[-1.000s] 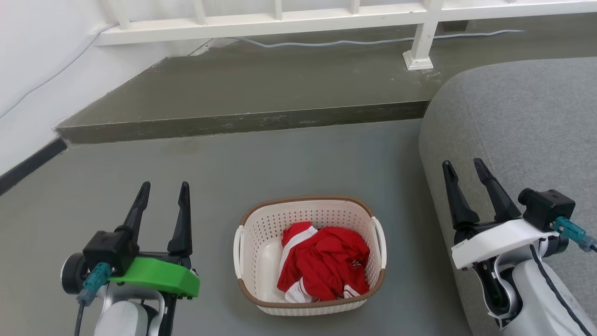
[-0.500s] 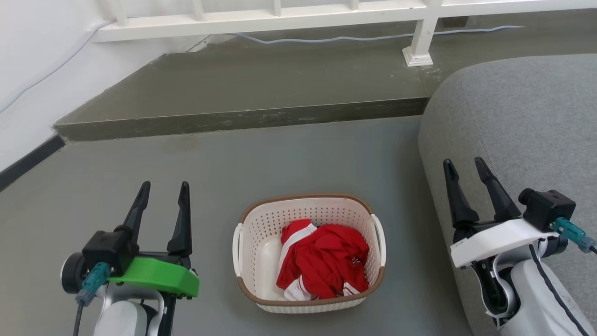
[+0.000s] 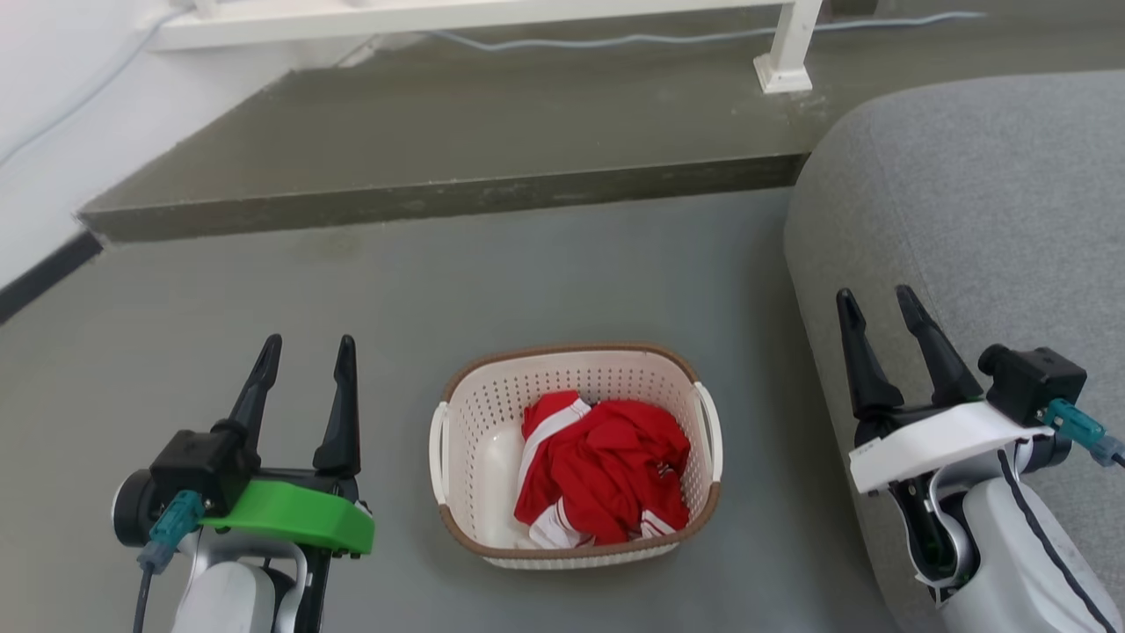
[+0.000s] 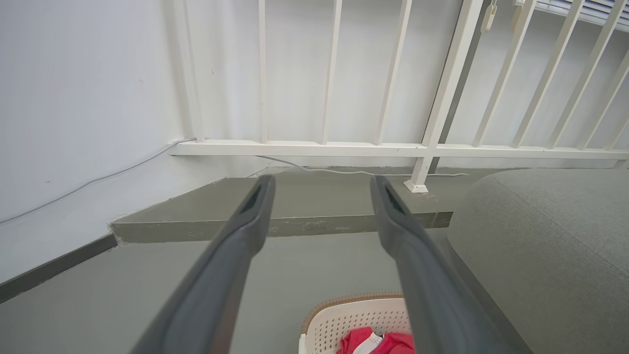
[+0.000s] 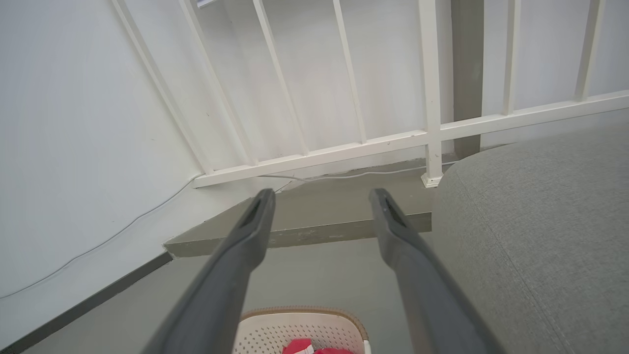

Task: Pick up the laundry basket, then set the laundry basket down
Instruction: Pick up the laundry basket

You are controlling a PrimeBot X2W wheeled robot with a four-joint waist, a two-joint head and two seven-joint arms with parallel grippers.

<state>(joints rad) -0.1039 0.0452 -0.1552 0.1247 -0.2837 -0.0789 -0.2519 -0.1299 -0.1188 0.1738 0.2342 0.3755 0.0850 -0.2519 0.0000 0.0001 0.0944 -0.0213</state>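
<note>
The laundry basket (image 3: 475, 413), cream-white and perforated with a brown rim, stands on the grey floor low in the head view's middle, with red and white clothes (image 3: 602, 470) bunched inside. My left gripper (image 3: 308, 350) is open to the basket's left, apart from it, fingers pointing away from me. To the basket's right, my right gripper (image 3: 875, 301) is open too, over the sofa's edge. The left wrist view has the basket (image 4: 344, 322) at its bottom between the left gripper (image 4: 322, 184) fingers. At the bottom of the right wrist view the basket (image 5: 295, 329) lies below the right gripper (image 5: 320, 197).
A grey sofa (image 3: 984, 202) fills the right side, close to the basket. A raised dark step (image 3: 457, 141) runs across ahead, with a white railing (image 4: 432, 113) and a cable behind it. A white wall (image 3: 44, 97) with a dark skirting closes the left.
The whole head picture has slid upward, so the camera has tilted down. The basket has slid up the picture a little more than both open grippers.
</note>
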